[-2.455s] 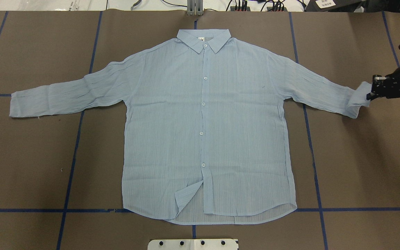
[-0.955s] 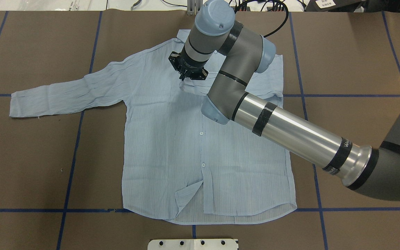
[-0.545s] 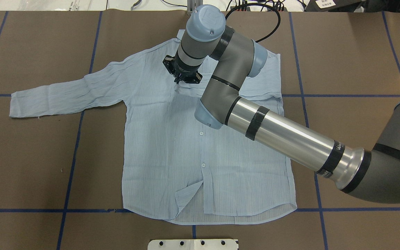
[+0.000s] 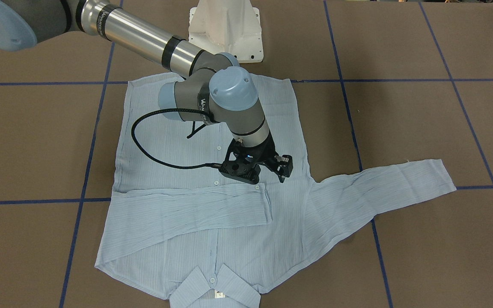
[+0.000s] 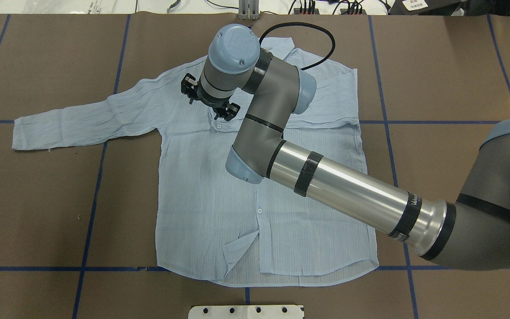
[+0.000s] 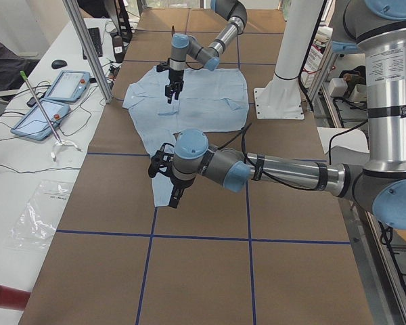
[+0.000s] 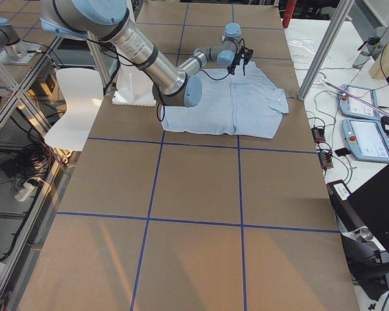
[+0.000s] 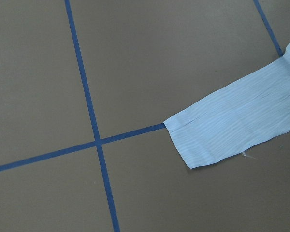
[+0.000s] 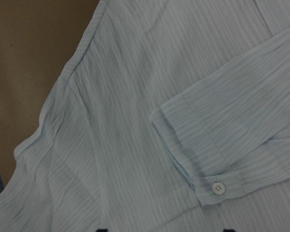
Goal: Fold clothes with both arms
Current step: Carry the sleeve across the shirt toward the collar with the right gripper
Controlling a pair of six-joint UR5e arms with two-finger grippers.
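Observation:
The light blue striped shirt [image 5: 210, 190] lies flat and face up on the brown table, collar at the far side. Its right sleeve is folded across the chest, and the cuff [image 4: 259, 205] lies flat; it also shows in the right wrist view [image 9: 208, 159]. My right gripper [image 5: 206, 99] hovers just past that cuff, open and empty, as the front view [image 4: 265, 171] shows. The left sleeve [image 5: 82, 119] lies stretched out, with its cuff [image 8: 217, 135] below my left wrist camera. My left gripper [image 6: 170, 193] hovers near that cuff, open.
The white pedestal base [image 4: 225, 30] stands at the near edge behind the shirt hem. Blue tape lines [image 5: 91, 208] cross the brown table [image 5: 38, 212]. Tablets [image 6: 61, 88] and cables lie on a side bench beyond the far edge.
The right gripper carried the right cuff from the far right across the chest, let it go, and has moved on leftward off the cuff. The sleeve now lies folded over the shirt front.

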